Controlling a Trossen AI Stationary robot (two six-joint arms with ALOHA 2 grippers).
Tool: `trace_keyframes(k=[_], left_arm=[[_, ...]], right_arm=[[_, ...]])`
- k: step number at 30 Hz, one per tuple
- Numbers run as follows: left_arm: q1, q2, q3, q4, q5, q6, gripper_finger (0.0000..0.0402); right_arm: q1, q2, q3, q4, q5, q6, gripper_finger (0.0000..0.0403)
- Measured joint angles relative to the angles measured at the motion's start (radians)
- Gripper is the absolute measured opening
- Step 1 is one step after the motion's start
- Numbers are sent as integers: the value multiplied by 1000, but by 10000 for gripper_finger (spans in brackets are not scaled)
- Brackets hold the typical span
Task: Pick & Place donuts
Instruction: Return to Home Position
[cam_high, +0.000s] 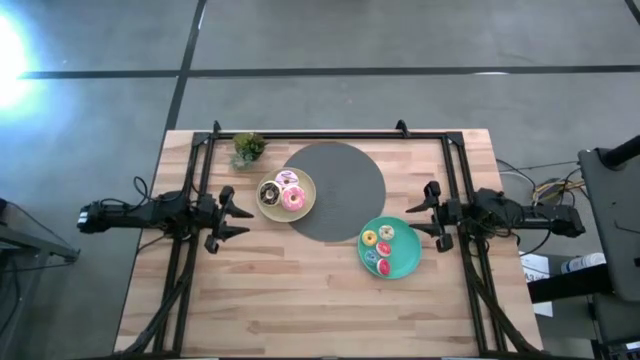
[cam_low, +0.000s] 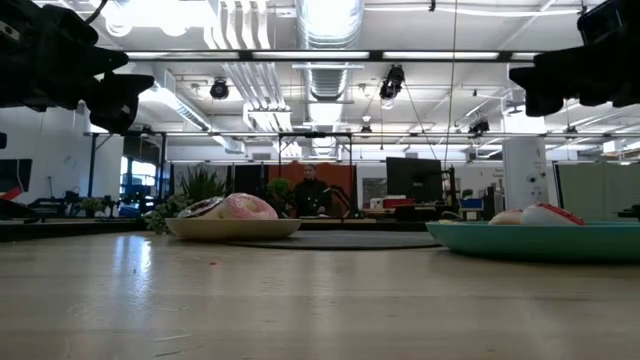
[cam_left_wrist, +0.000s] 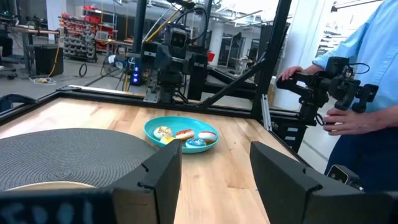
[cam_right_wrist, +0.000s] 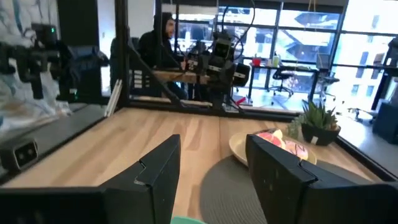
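Three donuts lie on the cream plate: a pink one, a chocolate one and a white one. Several more donuts lie on the teal plate, among them yellow, white, red and blue ones; the left wrist view shows them too. My left gripper hovers open above the table, left of the cream plate. My right gripper hovers open, right of the grey disc and above the teal plate's far edge. Both hold nothing.
A large flat dark grey disc lies between the plates, partly under the cream one. A small potted plant stands at the far left. Black frame rails run along the far and side edges. A person stands beyond the table's right side.
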Motion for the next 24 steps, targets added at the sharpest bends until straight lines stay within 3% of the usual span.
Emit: trace_keyframes(k=[24], left_arm=[[0, 0, 0, -1, 0, 0, 165]], right_arm=[[0, 9, 0, -30, -1, -2, 176]])
